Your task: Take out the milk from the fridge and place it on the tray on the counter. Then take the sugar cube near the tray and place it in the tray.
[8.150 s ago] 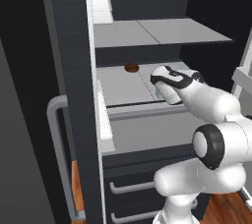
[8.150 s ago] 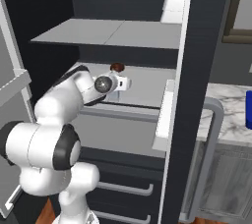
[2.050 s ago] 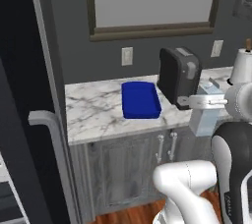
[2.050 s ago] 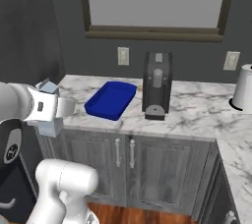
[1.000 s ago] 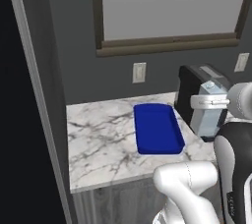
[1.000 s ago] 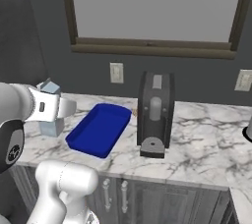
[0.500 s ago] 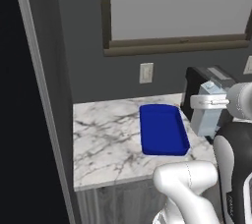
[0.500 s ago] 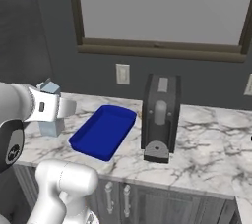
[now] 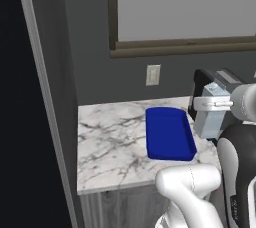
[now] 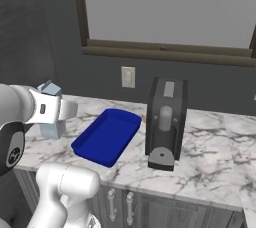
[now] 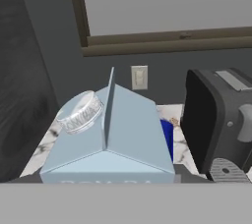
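Observation:
My gripper is shut on the milk, a pale grey-white gabled carton that I hold upright in the air over the counter's right part. The carton hangs just right of the deep blue tray, level with its far end. In the right base view the milk and gripper are to the left of the tray. The hand view looks down on the carton's gabled top and clear cap, with a strip of the tray behind it. The sugar cube is hidden.
A dark coffee machine stands on the counter just right of the tray, close behind the carton. The fridge's dark side wall rises at the counter's left end. A wall outlet and window frame are behind.
The whole picture has shifted slightly right, so the base has turned slightly left. The milk stays in my shut gripper, at about the same place beside the tray.

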Tool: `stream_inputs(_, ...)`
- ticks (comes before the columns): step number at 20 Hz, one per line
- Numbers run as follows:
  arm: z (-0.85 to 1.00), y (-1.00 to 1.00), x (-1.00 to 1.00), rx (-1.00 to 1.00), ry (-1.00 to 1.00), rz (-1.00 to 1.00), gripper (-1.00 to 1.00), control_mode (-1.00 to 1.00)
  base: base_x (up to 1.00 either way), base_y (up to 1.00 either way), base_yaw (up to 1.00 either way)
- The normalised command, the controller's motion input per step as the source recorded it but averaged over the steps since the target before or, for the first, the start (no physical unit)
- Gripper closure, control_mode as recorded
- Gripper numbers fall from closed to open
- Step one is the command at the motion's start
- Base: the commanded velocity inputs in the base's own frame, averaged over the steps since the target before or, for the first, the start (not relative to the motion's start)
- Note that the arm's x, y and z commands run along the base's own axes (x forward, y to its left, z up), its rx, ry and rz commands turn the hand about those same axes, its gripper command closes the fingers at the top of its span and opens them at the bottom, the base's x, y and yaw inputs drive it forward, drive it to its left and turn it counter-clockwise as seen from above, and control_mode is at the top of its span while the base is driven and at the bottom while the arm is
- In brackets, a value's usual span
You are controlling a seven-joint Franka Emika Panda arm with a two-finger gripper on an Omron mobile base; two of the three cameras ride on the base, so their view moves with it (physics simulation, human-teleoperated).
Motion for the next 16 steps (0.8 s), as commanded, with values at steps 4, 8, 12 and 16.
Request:
stream_inputs(4,0.00,0.00,0.00,0.00,0.00,0.00,1.00,1.00,0.55,0.00,0.00)
stream_inputs(8,0.00,0.00,0.00,0.00,0.00,0.00,1.00,1.00,0.73,0.00,0.00)
stream_inputs(12,0.00,0.00,0.00,0.00,0.00,0.00,1.00,1.00,0.83,0.00,0.00)
stream_inputs(16,0.00,0.00,0.00,0.00,0.00,0.00,1.00,1.00,0.84,0.00,0.00)
